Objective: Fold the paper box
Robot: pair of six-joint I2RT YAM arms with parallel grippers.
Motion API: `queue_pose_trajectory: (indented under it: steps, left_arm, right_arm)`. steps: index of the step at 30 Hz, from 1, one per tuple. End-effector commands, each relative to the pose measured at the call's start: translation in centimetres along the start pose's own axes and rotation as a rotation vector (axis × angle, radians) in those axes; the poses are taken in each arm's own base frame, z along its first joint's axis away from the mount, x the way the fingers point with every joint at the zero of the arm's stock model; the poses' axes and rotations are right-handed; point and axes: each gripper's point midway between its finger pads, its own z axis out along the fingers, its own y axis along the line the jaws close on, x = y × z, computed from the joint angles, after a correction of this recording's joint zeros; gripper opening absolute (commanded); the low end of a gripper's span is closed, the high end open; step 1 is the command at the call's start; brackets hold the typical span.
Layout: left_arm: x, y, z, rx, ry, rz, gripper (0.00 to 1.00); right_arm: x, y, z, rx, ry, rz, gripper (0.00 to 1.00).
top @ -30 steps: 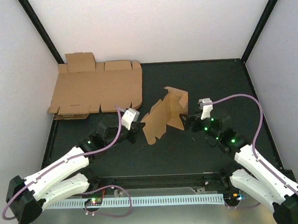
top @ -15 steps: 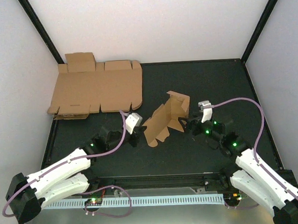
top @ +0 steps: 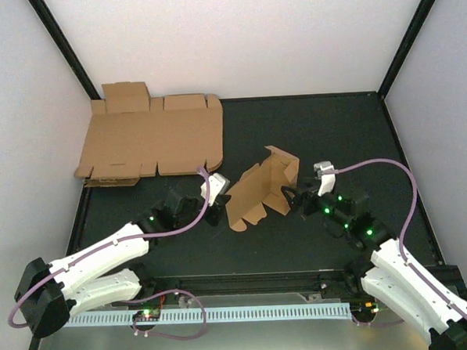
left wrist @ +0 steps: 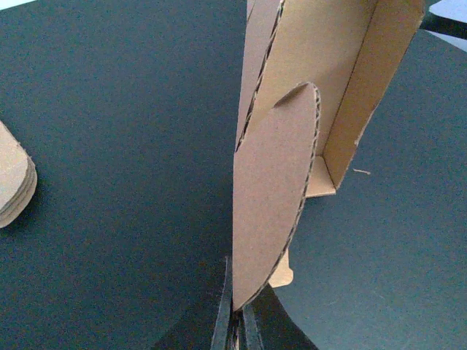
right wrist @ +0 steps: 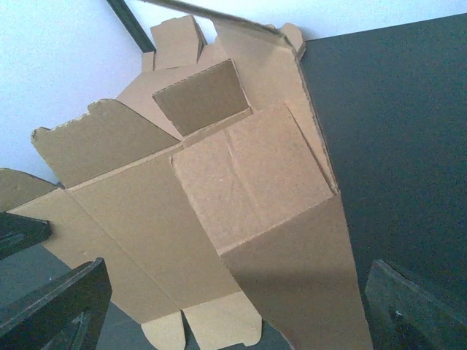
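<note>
The paper box (top: 258,191) stands half-folded in the middle of the black table, its panels upright and its flaps spread. My left gripper (top: 217,209) is at the box's left end, shut on the edge of a rounded flap (left wrist: 271,208); in the left wrist view the left gripper (left wrist: 237,324) pinches that flap's lower tip. My right gripper (top: 289,197) is open at the box's right end. In the right wrist view the box's creased panels (right wrist: 241,197) fill the space between the right gripper's (right wrist: 239,275) two dark fingers (right wrist: 62,302), with no contact visible.
A stack of larger flat cardboard sheets (top: 149,136) lies at the back left against the wall; its edge (left wrist: 14,175) shows in the left wrist view. White walls and black frame posts (top: 62,51) enclose the table. A white slotted rail (top: 248,313) runs along the near edge.
The left arm has lowered a little with the flap, and its wrist has rolled. The box has shifted slightly towards the near edge. The right gripper has stayed beside the box, still open.
</note>
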Motion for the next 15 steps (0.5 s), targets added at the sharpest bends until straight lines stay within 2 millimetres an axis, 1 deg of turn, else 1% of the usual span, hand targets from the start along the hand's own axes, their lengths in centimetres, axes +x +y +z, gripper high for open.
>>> queue_pose_trajectory:
  steps: [1, 3, 6, 11, 15]
  left_arm:
    - [0.5, 0.3, 0.2, -0.030, 0.029, 0.033, 0.02]
    - [0.9, 0.4, 0.4, -0.031, 0.030, 0.036, 0.02]
    - [1.6, 0.5, 0.5, -0.035, 0.032, 0.046, 0.02]
    - [1.5, 0.7, 0.5, -0.045, 0.028, 0.064, 0.02]
    - [1.4, 0.7, 0.4, -0.047, 0.024, 0.070, 0.02]
  right_arm:
    - [-1.1, -0.2, -0.6, 0.013, -0.067, 0.018, 0.98]
    - [-1.6, 0.0, -0.8, 0.010, -0.080, 0.027, 0.97]
    - [-2.3, -0.5, -1.0, 0.043, -0.104, 0.042, 0.95]
    - [-3.1, -1.7, -0.6, 0.091, -0.109, 0.072, 0.89]
    - [-3.9, -1.7, -0.2, 0.075, -0.115, 0.076, 0.80]
